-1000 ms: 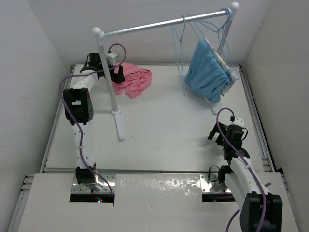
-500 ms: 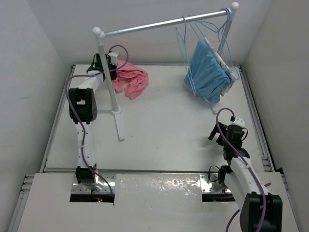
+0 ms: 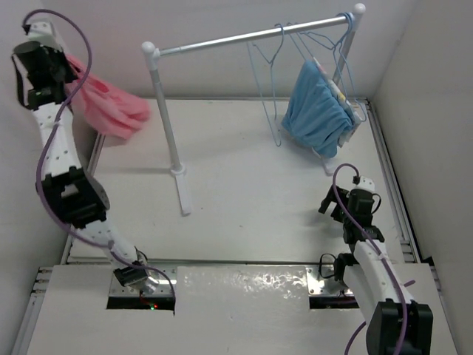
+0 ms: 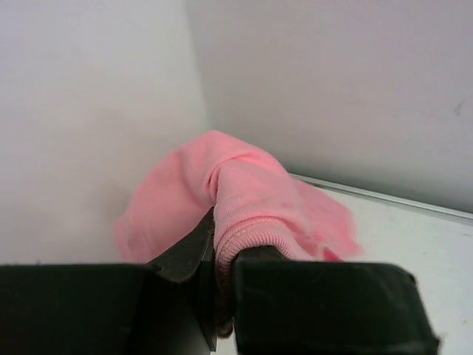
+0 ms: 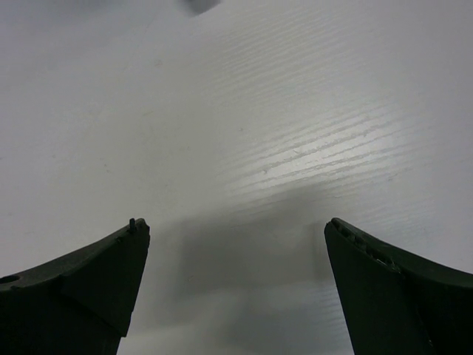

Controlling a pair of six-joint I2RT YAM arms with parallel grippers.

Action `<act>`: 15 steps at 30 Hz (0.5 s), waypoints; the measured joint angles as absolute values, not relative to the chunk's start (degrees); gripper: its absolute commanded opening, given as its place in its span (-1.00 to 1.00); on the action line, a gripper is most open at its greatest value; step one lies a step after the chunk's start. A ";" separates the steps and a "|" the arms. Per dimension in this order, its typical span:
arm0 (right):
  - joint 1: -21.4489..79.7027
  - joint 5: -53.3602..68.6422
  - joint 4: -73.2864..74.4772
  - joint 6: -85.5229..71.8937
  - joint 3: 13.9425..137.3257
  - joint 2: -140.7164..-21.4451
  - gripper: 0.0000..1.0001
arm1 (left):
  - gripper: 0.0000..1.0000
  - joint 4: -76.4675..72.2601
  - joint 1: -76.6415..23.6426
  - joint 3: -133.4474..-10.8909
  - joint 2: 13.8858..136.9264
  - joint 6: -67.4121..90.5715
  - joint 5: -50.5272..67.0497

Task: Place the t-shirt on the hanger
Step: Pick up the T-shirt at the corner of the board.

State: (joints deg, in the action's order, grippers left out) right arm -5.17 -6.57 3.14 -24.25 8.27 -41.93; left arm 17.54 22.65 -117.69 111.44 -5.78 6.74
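Observation:
The salmon-pink t-shirt (image 3: 109,108) hangs bunched in the air at the far left, lifted off the table. My left gripper (image 3: 65,72) is raised high by the left wall and shut on a fold of it. In the left wrist view the ribbed edge of the t-shirt (image 4: 247,203) is pinched between the left gripper (image 4: 222,260) fingers. An empty light-blue wire hanger (image 3: 267,83) hangs from the silver rail (image 3: 244,37). My right gripper (image 3: 330,205) rests low at the right, and in its wrist view the right gripper (image 5: 236,240) is open over the bare table.
A light-blue garment (image 3: 318,107) hangs on another hanger at the rail's right end, with more wire hangers beside it. The rail's white left post (image 3: 168,118) stands between the t-shirt and the hangers. White walls close in on both sides.
The left gripper shut on the t-shirt at the back left of the table, then swung it up and leftward to the wall. The empty hanger shifted slightly. The right arm stayed still.

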 measured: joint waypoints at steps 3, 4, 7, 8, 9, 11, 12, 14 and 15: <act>-5.17 -3.84 6.46 -24.18 11.60 -41.25 0.98 | -1.00 20.27 24.36 -111.39 98.30 -11.05 7.42; -5.17 -2.81 7.44 -24.08 12.91 -40.93 0.98 | -1.00 22.13 23.99 -110.24 94.63 -13.32 8.75; -5.17 0.47 10.50 -23.31 17.65 -39.92 0.98 | -1.00 31.38 22.28 -109.49 84.88 -20.95 15.59; -5.17 1.45 11.44 -22.87 19.20 -39.68 0.98 | -1.00 35.18 21.78 -109.60 82.13 -23.55 18.83; -5.17 2.63 12.64 -22.44 20.84 -39.57 0.98 | -1.00 39.48 21.23 -109.82 79.46 -26.09 22.33; -5.17 4.67 14.44 -21.93 23.16 -39.57 0.98 | -1.00 46.11 19.20 -110.06 75.00 -29.36 27.22; -5.17 5.54 15.16 -21.69 24.01 -39.53 0.98 | -1.00 49.04 17.93 -110.04 73.10 -30.28 29.15; -5.17 7.35 16.14 -21.39 25.06 -39.35 0.98 | -1.00 53.45 12.34 -108.47 69.28 -31.14 32.36; -5.17 8.62 17.21 -21.23 25.63 -39.13 0.98 | -1.00 55.37 9.50 -107.28 67.94 -31.18 33.98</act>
State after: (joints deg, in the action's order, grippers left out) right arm -5.17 8.62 17.21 -21.23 25.63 -39.13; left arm 55.37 9.50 -107.28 67.94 -31.18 33.98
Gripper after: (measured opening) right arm 0.985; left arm 0.035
